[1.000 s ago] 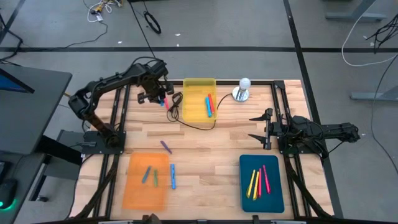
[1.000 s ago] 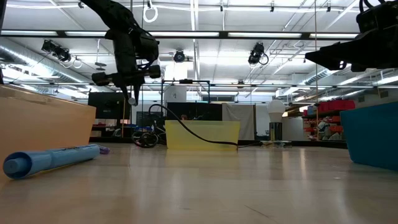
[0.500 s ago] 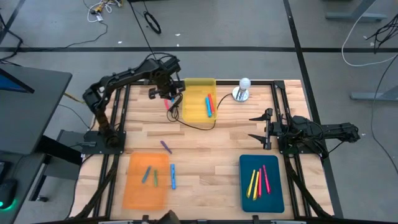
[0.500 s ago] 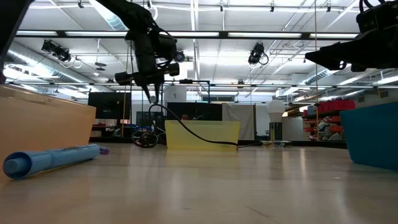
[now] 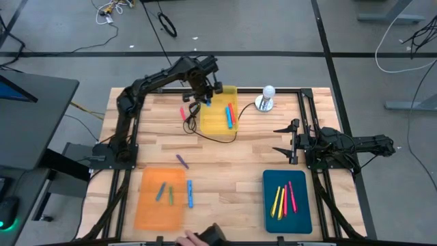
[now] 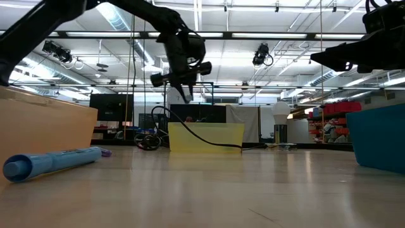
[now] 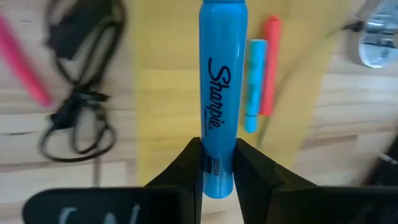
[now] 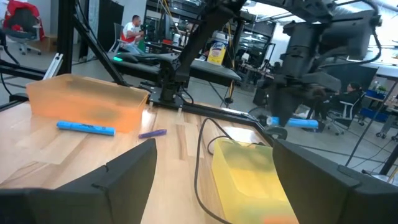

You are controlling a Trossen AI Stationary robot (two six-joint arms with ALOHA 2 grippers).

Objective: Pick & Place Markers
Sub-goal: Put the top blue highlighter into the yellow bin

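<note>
My left gripper (image 5: 205, 87) hangs over the far left part of the yellow tray (image 5: 213, 121) and is shut on a blue marker (image 7: 222, 74). A light-blue marker (image 7: 254, 87) and a red one (image 7: 270, 68) lie flat in that tray. One pink marker (image 5: 183, 113) lies on the table left of the tray, and a purple one (image 5: 181, 160) lies mid-table. The orange tray (image 5: 147, 208) and the teal tray (image 5: 300, 219) each hold several markers. A blue marker (image 5: 190, 193) lies at the orange tray's right edge. My right gripper (image 5: 285, 140) waits open at the table's right side. My left gripper pinches the blue marker between its two fingers (image 7: 188, 165), near one end of the barrel (image 7: 217, 138). The fingers come from above, pointing down. The marker is lifted clear above the yellow tray and looks about level in the right wrist view (image 8: 295, 122).
A thin black cable (image 5: 218, 139) runs from the tray's left side across the table in front of it, with a coil (image 7: 78, 112) beside the pink marker. A silver stand with a white ball (image 5: 266, 100) stands right of the yellow tray. Bare wood lies mid-table.
My left gripper has moved toward the table's right edge along the far side, from well left of the yellow tray to above the tray's far left part. It stayed shut. The pink marker on the table stayed put.
</note>
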